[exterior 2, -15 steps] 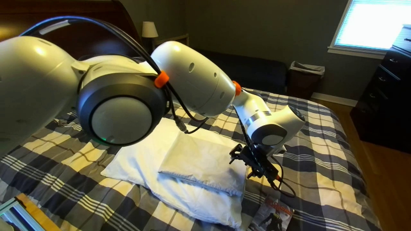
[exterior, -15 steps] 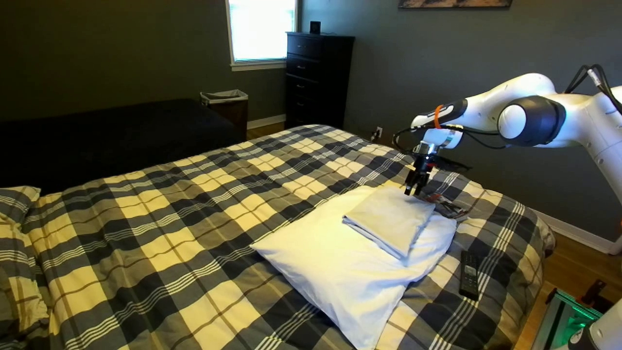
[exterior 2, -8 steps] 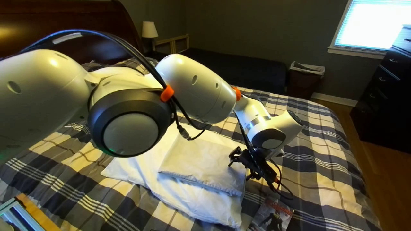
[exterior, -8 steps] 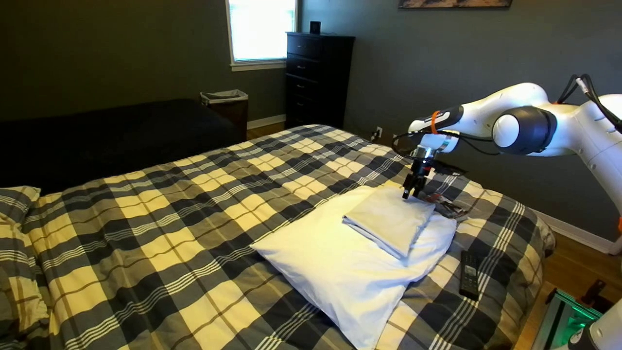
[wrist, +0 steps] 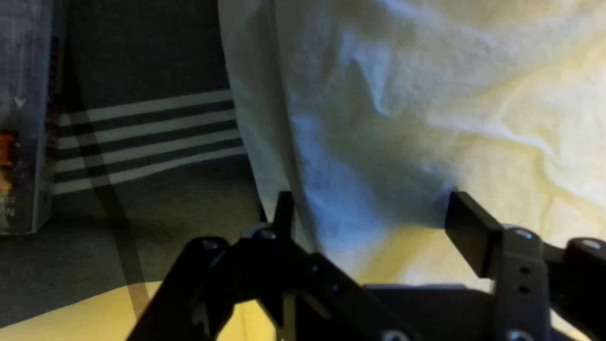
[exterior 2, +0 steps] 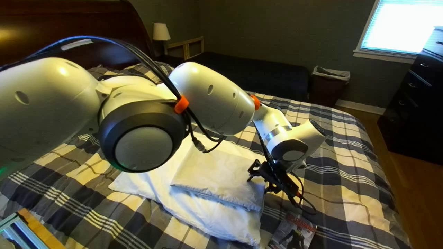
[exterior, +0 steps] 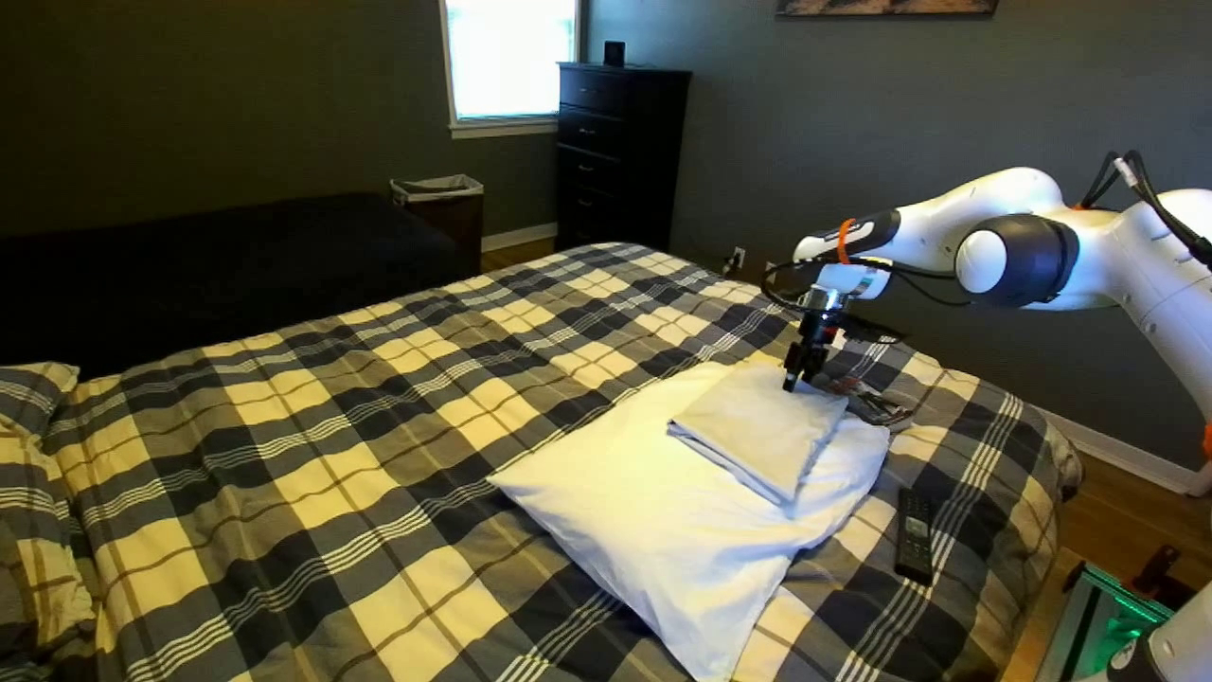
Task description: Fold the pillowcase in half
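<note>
Slightly lower than in the earlier frame, the pincer hangs with its 2 jaws apart, gripping nothing, 1 above the pillowcase and 1 close by its edge. Lying flat on the larger white pillow, in from the corner of the plaid bed at the right of an exterior view, this thin, matte, creased rectangle of layers should handle light, limp and hard to damage, though its plies may slide apart. Its layered edge looks the best hold, sparing the soft pillow underneath.
</note>
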Motion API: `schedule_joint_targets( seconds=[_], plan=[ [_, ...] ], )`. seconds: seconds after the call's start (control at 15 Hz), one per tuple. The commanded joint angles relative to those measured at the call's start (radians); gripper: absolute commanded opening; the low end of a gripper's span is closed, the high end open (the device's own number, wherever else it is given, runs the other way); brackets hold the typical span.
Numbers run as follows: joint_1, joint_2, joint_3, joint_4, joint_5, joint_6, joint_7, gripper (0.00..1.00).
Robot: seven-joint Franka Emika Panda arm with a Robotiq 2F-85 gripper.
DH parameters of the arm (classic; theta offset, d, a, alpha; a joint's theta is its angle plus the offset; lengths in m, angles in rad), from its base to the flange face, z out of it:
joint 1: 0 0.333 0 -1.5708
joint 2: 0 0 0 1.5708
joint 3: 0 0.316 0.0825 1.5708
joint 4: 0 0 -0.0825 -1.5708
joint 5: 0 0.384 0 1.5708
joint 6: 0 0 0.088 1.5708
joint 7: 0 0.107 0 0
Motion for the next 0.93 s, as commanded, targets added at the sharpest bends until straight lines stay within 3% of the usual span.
schedule_joint_targets(
  seconds=[0.0,0.4,0.53,0.87],
  plan=[
    [-0.006,0.017,0.009,0.032,0.002,-0.011,-0.018,0.50],
    [0.005,-0.029,0.005,-0.012,-0.001,-0.016,-0.009,0.04],
    [0.013,-0.061,0.002,-0.041,-0.005,-0.037,0.002,0.00],
    [0.048,-0.152,-0.006,-0.138,-0.013,-0.039,0.019,0.01]
  ],
)
